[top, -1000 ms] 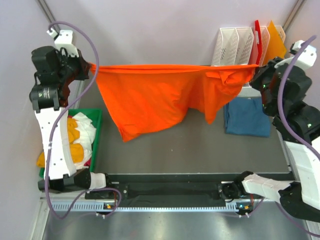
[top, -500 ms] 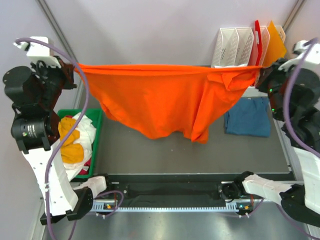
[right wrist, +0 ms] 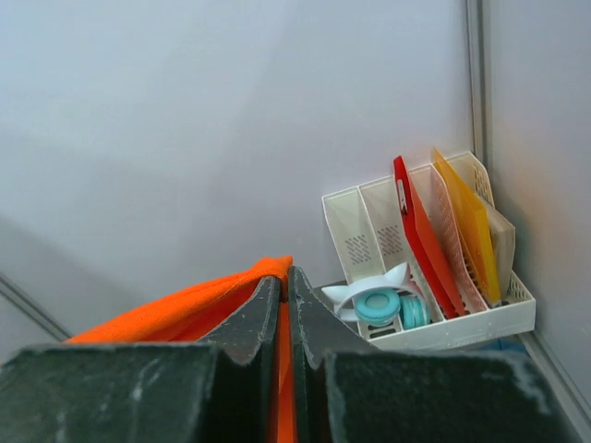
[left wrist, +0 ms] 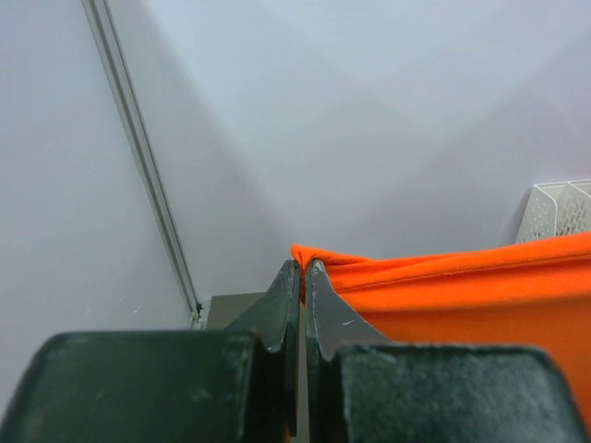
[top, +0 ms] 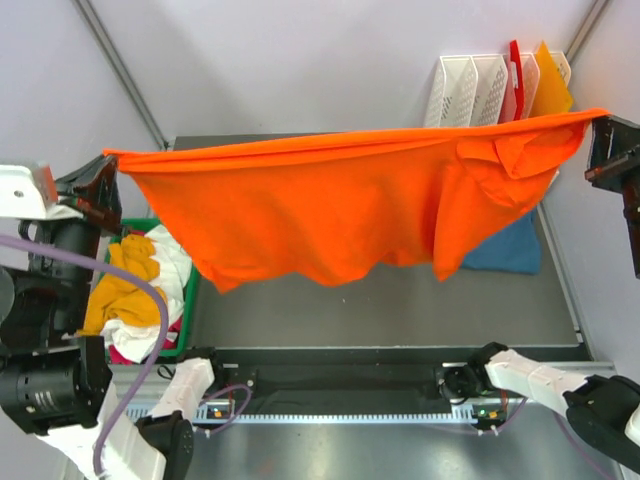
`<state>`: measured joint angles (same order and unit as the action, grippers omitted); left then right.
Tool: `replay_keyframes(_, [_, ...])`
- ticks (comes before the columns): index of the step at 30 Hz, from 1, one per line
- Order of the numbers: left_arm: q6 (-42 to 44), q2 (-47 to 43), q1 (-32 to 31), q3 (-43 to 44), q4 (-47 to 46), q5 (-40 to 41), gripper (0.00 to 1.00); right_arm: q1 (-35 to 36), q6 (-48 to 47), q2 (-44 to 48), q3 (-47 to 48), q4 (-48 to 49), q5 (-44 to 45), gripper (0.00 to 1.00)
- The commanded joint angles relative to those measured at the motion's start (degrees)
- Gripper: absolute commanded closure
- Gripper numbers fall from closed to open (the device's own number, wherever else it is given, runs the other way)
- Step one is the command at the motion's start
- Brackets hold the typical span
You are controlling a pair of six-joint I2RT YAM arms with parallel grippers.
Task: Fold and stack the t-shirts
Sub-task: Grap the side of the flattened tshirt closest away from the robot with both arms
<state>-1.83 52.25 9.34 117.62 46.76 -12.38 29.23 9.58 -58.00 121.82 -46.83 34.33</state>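
top external: your left gripper (top: 108, 165) and right gripper (top: 598, 125) are raised at opposite sides and hold the orange t-shirt (top: 330, 210) stretched between them in the air, top edge taut, lower edge hanging loose above the tabletop (top: 400, 310). a dark blue t-shirt (top: 512, 255) lies flat on the tabletop at the right, partly hidden behind the hanging orange cloth. a green bin (top: 191, 290) stands at the left edge and contains a heap of yellow-orange and white cloth (top: 130, 285), with a little red showing. at the far right corner stands a white file rack (top: 475, 90) with a red board (top: 516, 70) and an orange board (top: 552, 92) upright in it. left wrist: jaws together, clamped on one corner of the orange t-shirt, the cloth running off to the right. right wrist: jaws together, pinching the other corner; the file rack is behind, and a white-and-teal object (right wrist: 379, 303) sits in it, kind unclear.
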Motion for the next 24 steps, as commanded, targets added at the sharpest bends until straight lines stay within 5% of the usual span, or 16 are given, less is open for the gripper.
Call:
replay_keyframes(1, [5.95,-2.50,0.33,-1.52,-0.01,14.46,1.00,-0.84,-1.32,2.80,1.84,0.86,6.89,1.00])
replay_keyframes(7, [7.54,-3.12,-5.21,-0.11,1.75,21.96,1.00,-0.93,-2.99,0.96,5.88,0.86,6.81,1.00])
replay_keyframes(14, [6.92,6.80,-5.21,-15.82,-2.87,19.76,1.00,-1.28,1.84,-9.84,-7.98,1.90,5.75,1.00])
replay_keyframes(16, [8.06,11.09,-5.21,-16.37,-6.49,20.46,1.00,-3.74,1.49,-14.93,-5.57,4.73,5.84,1.00])
replay_keyframes(22, [7.98,27.25,-5.04,8.10,-5.82,22.40,1.00,-1.82,-3.60,-24.88,16.38,9.21,7.94,1.00])
replay_keyframes(24, [7.28,29.66,-5.04,19.72,-2.31,21.53,1.00,6.47,-12.24,-24.45,18.19,14.53,15.01,1.00])
